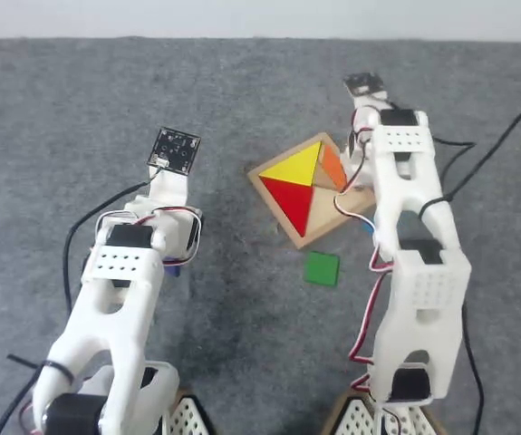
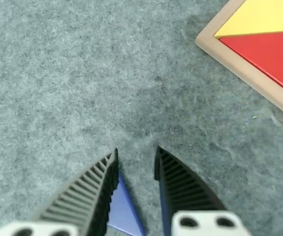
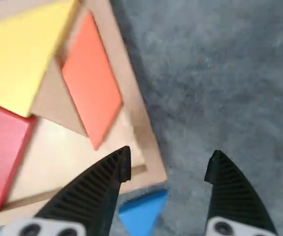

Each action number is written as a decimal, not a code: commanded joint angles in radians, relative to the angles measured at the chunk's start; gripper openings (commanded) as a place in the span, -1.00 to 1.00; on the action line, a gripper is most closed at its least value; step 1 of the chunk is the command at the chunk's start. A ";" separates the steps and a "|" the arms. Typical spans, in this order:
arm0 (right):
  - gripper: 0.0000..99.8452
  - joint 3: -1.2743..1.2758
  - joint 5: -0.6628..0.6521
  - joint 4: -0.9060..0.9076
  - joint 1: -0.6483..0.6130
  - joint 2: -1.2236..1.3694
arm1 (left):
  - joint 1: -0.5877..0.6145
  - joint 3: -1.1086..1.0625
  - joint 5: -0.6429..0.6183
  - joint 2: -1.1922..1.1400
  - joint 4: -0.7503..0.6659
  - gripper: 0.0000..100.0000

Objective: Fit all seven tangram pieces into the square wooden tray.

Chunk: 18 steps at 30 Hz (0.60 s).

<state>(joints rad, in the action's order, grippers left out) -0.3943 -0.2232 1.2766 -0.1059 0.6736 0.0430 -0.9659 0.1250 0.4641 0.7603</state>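
1. The square wooden tray (image 3: 72, 157) lay on the grey surface (image 1: 242, 91), turned corner-on to us, right of centre.
2. It held a yellow triangle (image 1: 301, 166), a red triangle (image 1: 294, 204) and an orange parallelogram (image 1: 332, 166). Bare wood showed on its near-right side, so we judged the task about half done.
3. A green square (image 1: 322, 269) sat loose on the surface just near of the tray. A light blue triangle (image 3: 141, 212) lay flat just beside the tray's right edge.
4. The right gripper (image 3: 172, 150) hung over that edge with its fingers wide apart and nothing between them.
5. The left gripper (image 2: 137, 150) was left of the tray. Its fingers were close together, and as far as we could tell they were empty, above a dark blue piece (image 2: 124, 214).
6. We judged the pieces to be light, thin and stiff, with smooth painted faces that could slip or swivel in a pinch.
7. They sat low on the fuzzy surface, so we thought the fingers would have to come down close to it and close on the side edges.
8. For the green square we would have taken two parallel sides. For the light blue triangle we would have taken the long edge against the opposite corner, near the middle.
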 commanded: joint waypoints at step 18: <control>-0.47 -0.439 -0.008 0.139 -0.064 0.202 | -0.002 0.015 -0.003 0.003 -0.012 -0.75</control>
<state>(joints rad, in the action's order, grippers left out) -0.7488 -0.2309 1.3671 -0.1534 0.9068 0.0430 -0.9659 0.1250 0.4641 0.7603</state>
